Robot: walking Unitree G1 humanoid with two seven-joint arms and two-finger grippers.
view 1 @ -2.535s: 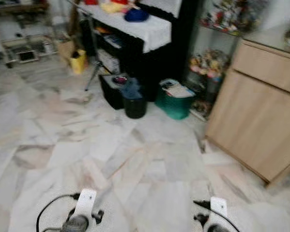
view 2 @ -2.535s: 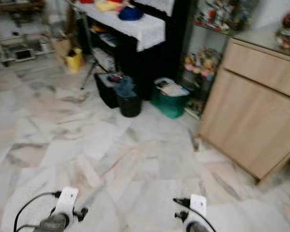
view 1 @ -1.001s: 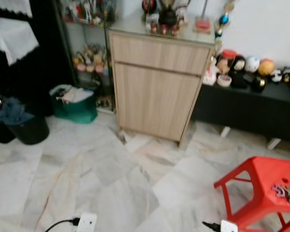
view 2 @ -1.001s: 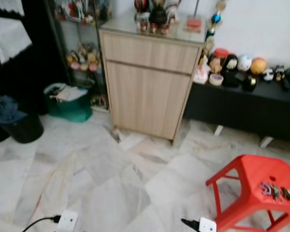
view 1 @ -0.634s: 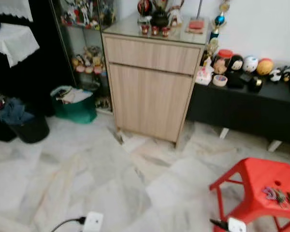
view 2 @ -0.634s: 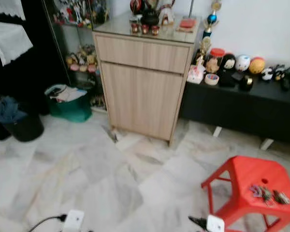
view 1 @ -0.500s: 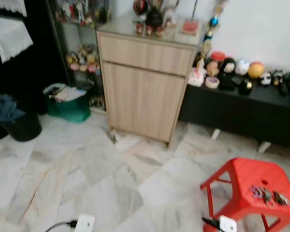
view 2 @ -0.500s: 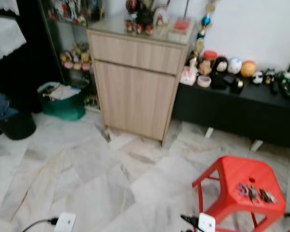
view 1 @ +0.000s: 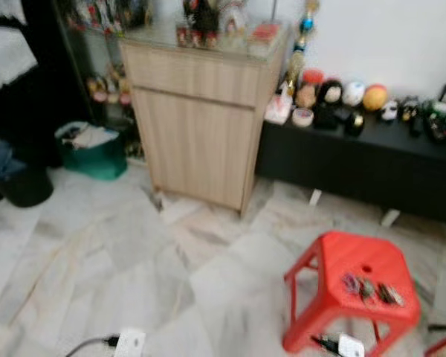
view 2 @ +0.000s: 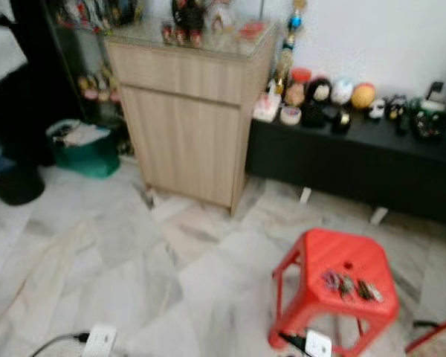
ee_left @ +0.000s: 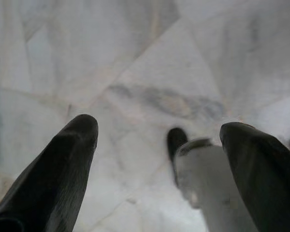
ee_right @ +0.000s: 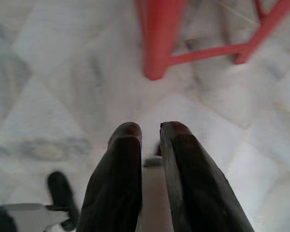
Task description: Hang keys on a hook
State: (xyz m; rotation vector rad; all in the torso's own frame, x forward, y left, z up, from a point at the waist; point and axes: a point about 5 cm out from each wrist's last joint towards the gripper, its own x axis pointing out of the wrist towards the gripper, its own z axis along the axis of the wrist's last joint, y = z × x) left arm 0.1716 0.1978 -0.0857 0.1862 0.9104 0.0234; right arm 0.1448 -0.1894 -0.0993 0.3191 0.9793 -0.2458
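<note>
On my far left I see a black bin (view 1: pixel 16 184) and a green tub (view 1: pixel 91 152) standing on the marble floor (view 1: pixel 104 253) against dark shelving. Next comes a light wooden cabinet (view 1: pixel 197 119) with small ornaments on its glass top. Right of it, a low black bench (view 1: pixel 357 163) runs along the white wall and carries a row of small figurines (view 1: pixel 334 95).

In front of the bench stands a red plastic stool (view 1: pixel 351 297). The keys (view 1: pixel 370 288) lie loose on its seat, toward the front edge. The head views are slightly blurred.

My left gripper (ee_left: pixel 159 145) hangs low over bare floor, fingers spread wide with nothing between them. My right gripper (ee_right: pixel 150 140) also hangs low, fingers nearly together and holding nothing, with the stool's legs on the floor just beyond its tips.
</note>
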